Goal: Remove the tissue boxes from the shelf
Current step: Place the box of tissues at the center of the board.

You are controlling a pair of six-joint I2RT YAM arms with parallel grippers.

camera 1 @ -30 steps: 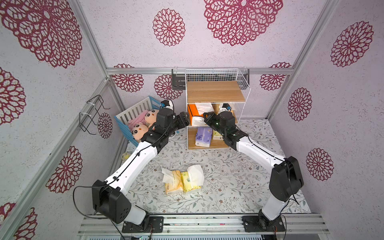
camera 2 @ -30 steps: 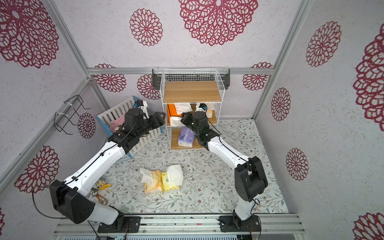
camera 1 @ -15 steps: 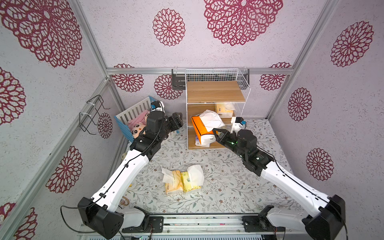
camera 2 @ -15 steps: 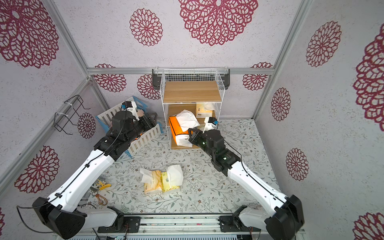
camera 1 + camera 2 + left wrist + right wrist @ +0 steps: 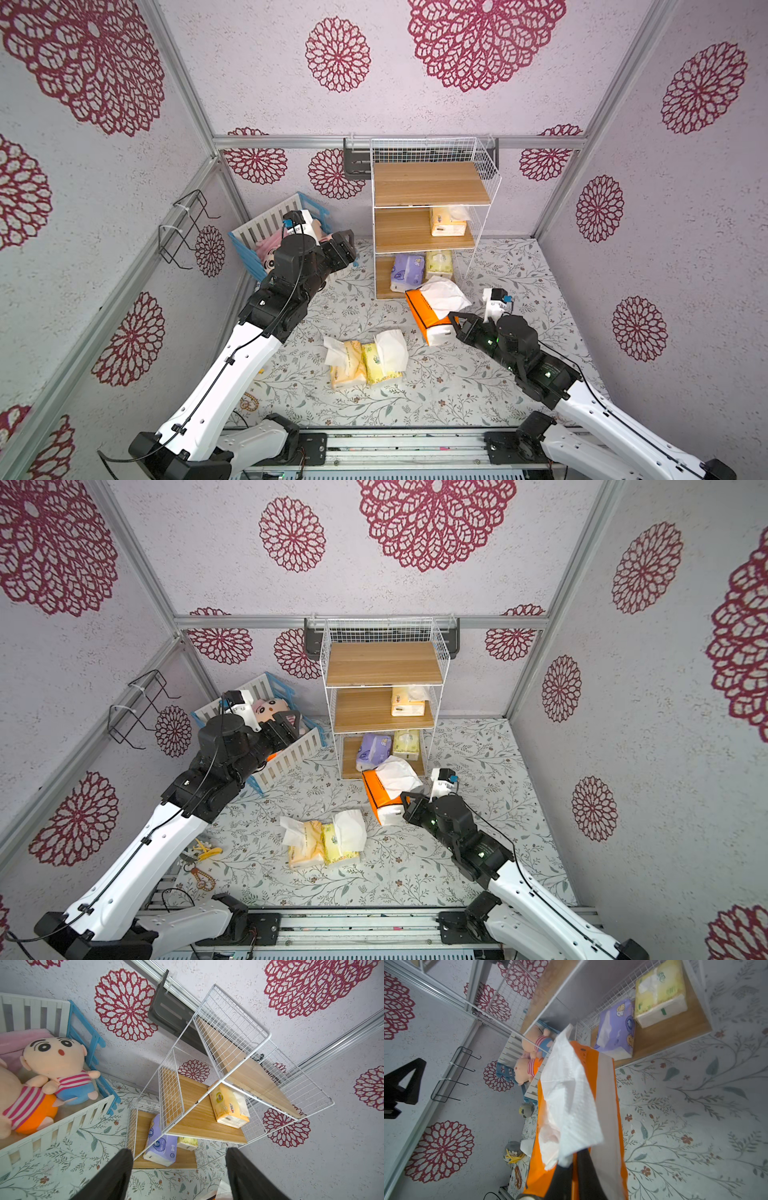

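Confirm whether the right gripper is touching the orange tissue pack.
Touching. The right wrist view shows the right gripper with its fingers pinched shut on the end of the orange tissue pack, wrapper pressed against both.

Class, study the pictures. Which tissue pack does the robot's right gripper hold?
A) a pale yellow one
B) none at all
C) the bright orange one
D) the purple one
C: the right gripper is shut on the bright orange pack, out in front of the shelf, while the purple pack lies on the bottom board.
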